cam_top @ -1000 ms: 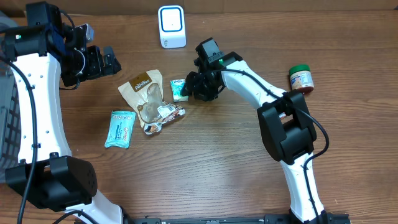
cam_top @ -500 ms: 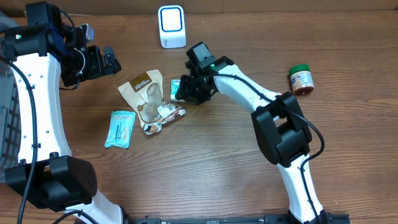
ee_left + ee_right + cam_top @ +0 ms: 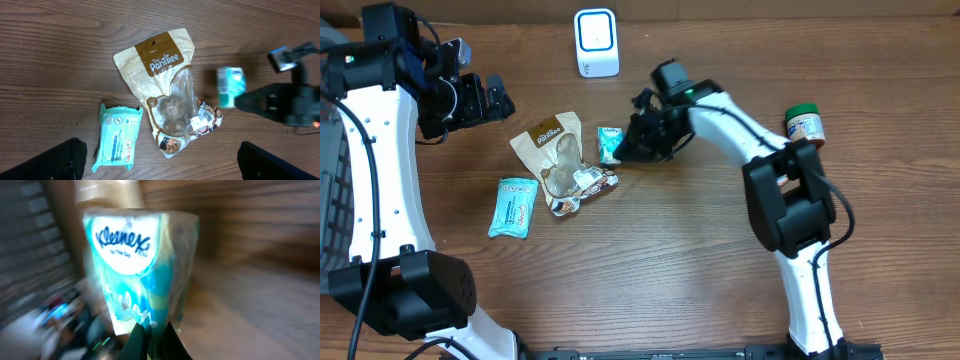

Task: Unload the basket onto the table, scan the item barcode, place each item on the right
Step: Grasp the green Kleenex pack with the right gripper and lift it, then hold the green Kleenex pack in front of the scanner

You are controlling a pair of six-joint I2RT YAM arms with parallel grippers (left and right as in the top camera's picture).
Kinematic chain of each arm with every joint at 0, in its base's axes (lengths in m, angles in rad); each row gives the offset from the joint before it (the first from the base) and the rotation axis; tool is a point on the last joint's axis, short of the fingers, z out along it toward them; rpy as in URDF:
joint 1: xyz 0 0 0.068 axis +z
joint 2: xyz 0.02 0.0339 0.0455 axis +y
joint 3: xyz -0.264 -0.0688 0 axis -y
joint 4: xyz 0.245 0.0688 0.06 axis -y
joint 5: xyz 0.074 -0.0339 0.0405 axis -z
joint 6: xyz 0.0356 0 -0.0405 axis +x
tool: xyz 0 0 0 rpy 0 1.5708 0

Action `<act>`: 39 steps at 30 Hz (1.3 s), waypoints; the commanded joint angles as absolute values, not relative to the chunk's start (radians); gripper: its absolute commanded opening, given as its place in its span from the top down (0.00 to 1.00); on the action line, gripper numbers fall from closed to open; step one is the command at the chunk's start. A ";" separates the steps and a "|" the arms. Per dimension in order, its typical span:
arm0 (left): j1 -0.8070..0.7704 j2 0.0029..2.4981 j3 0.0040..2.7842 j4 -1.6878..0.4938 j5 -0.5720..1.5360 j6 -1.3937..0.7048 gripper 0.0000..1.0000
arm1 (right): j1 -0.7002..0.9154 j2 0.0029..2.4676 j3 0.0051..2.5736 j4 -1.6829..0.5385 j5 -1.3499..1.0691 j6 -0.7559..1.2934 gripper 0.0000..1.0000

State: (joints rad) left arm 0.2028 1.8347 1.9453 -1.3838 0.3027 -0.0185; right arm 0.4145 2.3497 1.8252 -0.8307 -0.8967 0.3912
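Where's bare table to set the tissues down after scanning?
The widest bare table is front centre, in front of the snack bag and wipes. A smaller strip runs along the back between scanner and jar. Crowded: snack bag, wipes and tissues cluster left of centre.

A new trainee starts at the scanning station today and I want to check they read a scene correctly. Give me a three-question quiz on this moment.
1. True or false: the right gripper is shut on the Kleenex pack.
2. Which item has a green lid? A) jar B) PanTree bag C) wipes pack
3. Fill in: the left gripper is ___ and holds nothing.
Key: 1 true; 2 A; 3 open.
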 commanded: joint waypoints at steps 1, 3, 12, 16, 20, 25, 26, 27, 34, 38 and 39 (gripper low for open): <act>0.196 1.811 1.950 -1.383 0.304 0.001 0.01 | 0.369 2.290 1.855 -0.829 -1.371 0.220 0.96; 0.196 1.811 1.950 -1.383 0.304 0.001 0.01 | 0.353 2.275 1.855 -0.829 -1.525 0.176 0.96; 0.196 1.811 1.950 -1.384 0.304 0.001 0.00 | 0.340 2.203 1.855 -0.915 -1.570 0.176 0.96; 0.196 1.811 1.950 -1.383 0.304 0.001 0.00 | 0.340 2.142 1.855 -0.962 -1.570 0.147 0.96; 0.196 1.811 1.950 -1.383 0.304 0.001 0.00 | 0.340 2.071 1.855 -1.020 -1.570 0.090 0.96; 0.196 1.811 1.950 -1.383 0.304 0.001 0.00 | 0.340 1.986 1.855 -1.062 -1.567 0.024 0.96; 0.196 1.811 1.950 -1.383 0.304 0.001 0.00 | 0.340 1.975 1.855 -1.061 -1.552 0.020 0.96; 0.196 1.811 1.950 -1.383 0.304 0.001 0.00 | 0.341 1.963 1.855 -1.059 -1.507 0.020 0.96; 0.196 1.811 1.950 -1.383 0.304 0.001 0.00 | 0.394 1.940 1.855 -1.081 -0.778 0.182 0.96; 0.196 1.811 1.950 -1.383 0.304 0.001 0.01 | 0.457 1.942 1.904 -1.127 -0.413 0.237 0.96; 0.196 1.811 1.950 -1.383 0.304 0.001 0.00 | 0.474 1.942 1.937 -1.149 -0.316 0.244 0.96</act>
